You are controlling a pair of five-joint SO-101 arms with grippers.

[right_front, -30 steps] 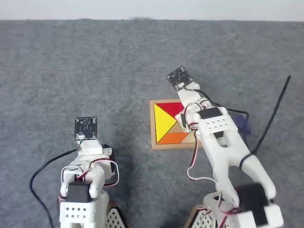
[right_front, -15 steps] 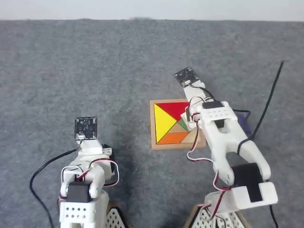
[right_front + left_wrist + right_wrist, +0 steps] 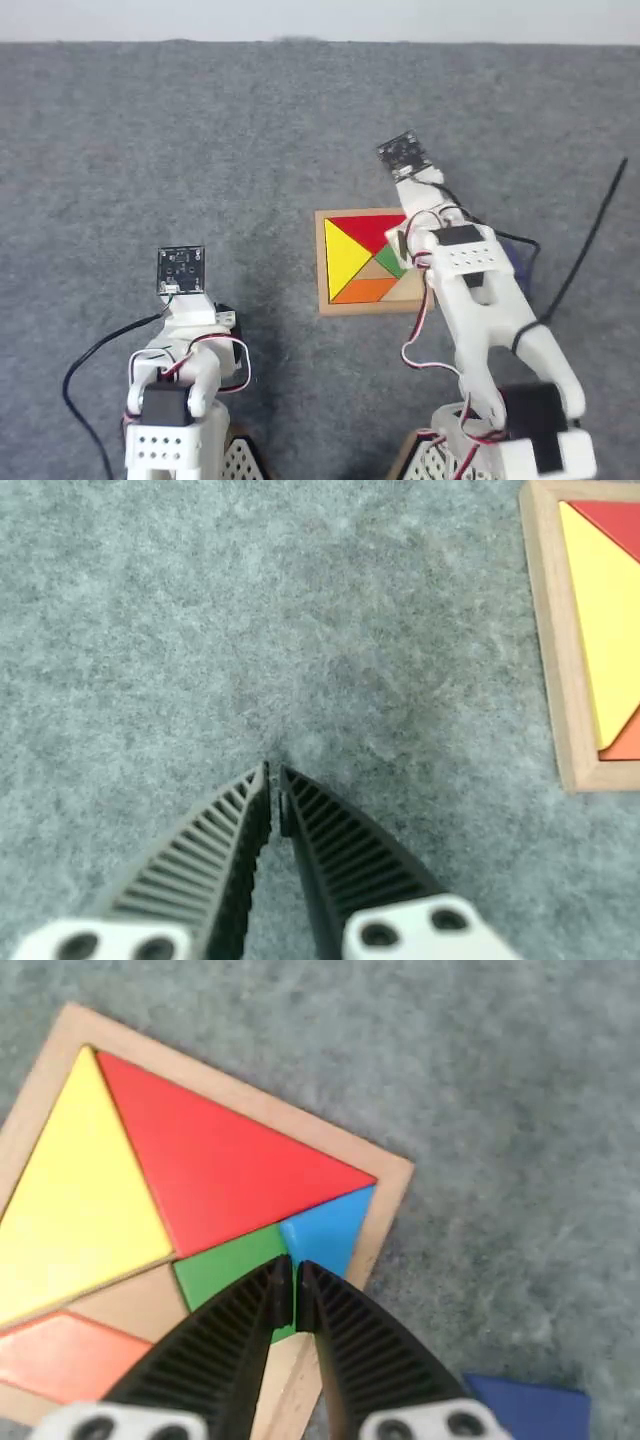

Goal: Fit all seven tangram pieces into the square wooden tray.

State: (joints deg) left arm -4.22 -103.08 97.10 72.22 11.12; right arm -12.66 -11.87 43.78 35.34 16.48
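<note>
Right hand (image 3: pixel 293 1263) farther right, tray (image 3: pixel 321 262) part-hidden

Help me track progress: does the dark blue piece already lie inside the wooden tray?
No, the dark blue piece lies on the grey carpet, outside the rim of the wooden tray.

The tray (image 3: pixel 250 1103) is showing bare, pale wood, smooth and matt. Inside the tray, the red piece (image 3: pixel 230 1175) and the yellow piece (image 3: pixel 75 1200) are looking painted and smooth. Under the tray, the grey cloth (image 3: pixel 200 630) is looking fuzzy and rough. Over the tray, the right gripper (image 3: pixel 294 1265) is showing black, ridged plastic fingers (image 3: pixel 230 1340) and a white plastic base.
</note>
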